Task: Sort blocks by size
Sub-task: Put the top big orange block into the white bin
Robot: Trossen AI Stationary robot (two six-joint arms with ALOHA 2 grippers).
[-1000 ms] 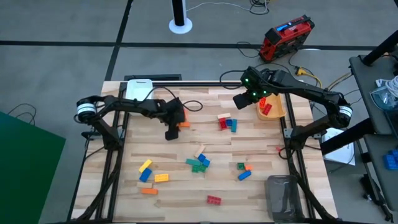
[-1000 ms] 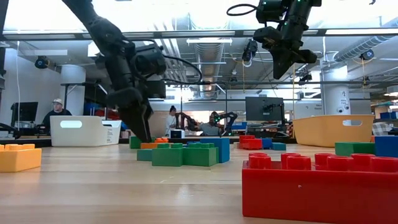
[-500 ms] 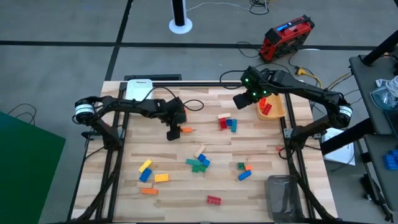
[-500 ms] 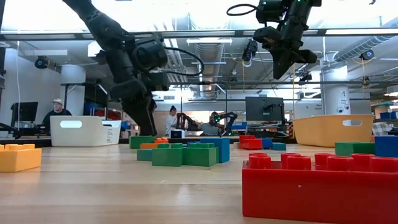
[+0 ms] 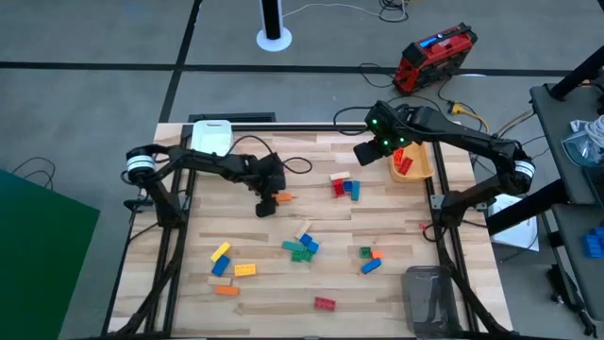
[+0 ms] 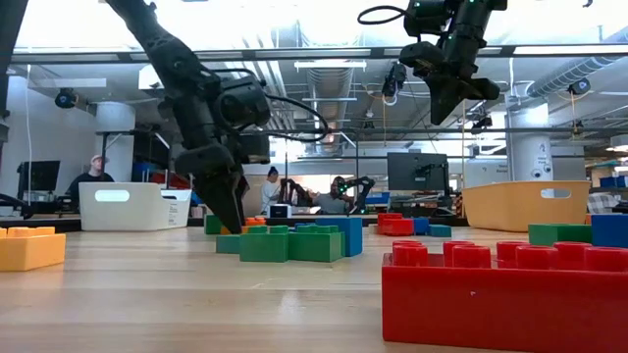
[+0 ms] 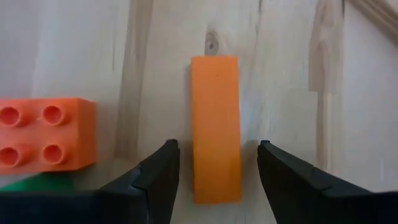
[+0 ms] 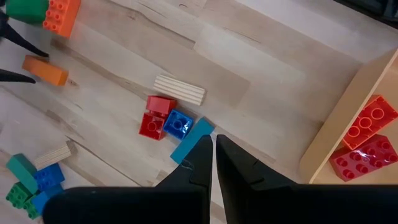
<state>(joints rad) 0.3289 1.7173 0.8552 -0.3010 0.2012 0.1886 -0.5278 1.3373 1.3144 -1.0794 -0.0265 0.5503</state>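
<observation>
Left hand (image 7: 214, 177) open, straddling flat orange block (image 7: 215, 127), fingers not touching. Right hand (image 8: 213, 163) shut, empty.

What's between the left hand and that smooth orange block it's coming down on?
Nothing visible. In the left wrist view the left hand is open with a finger on each side of the smooth orange block, gaps clear. The studded orange block lies off to one side, apart from it.
</observation>
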